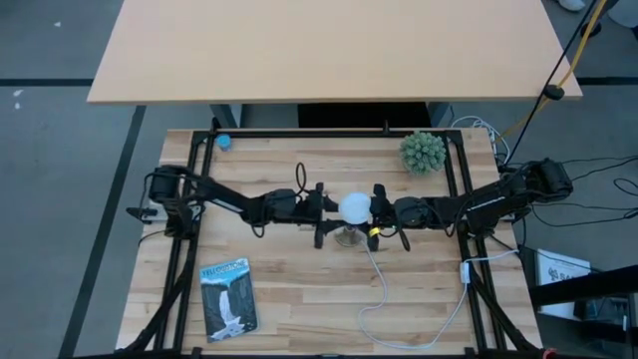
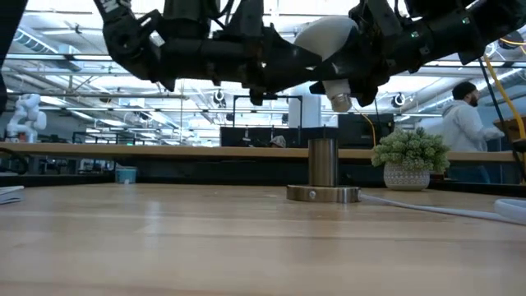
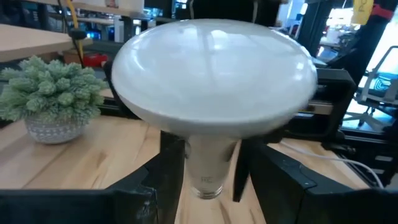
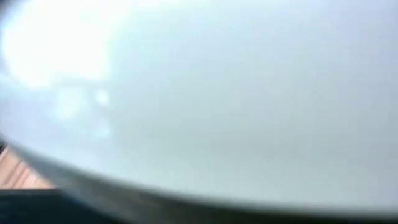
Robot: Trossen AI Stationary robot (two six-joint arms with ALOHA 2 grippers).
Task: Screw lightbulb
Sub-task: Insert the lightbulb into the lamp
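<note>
We hold the lightbulb [image 3: 214, 74] up in the air over the middle of the table [image 1: 299, 289], above the metal socket [image 2: 322, 174] with its white cord [image 1: 384, 299]. Its frosted white dome is wide and smooth, narrowing to a pale grey neck that points down and tilts a little. Our left gripper is clamped on the bulb's neck. Our right gripper sits just beside the dome, and we cannot tell whether its fingers are parted. Farther back stands the green spiky plant [image 1: 424, 152].
</note>
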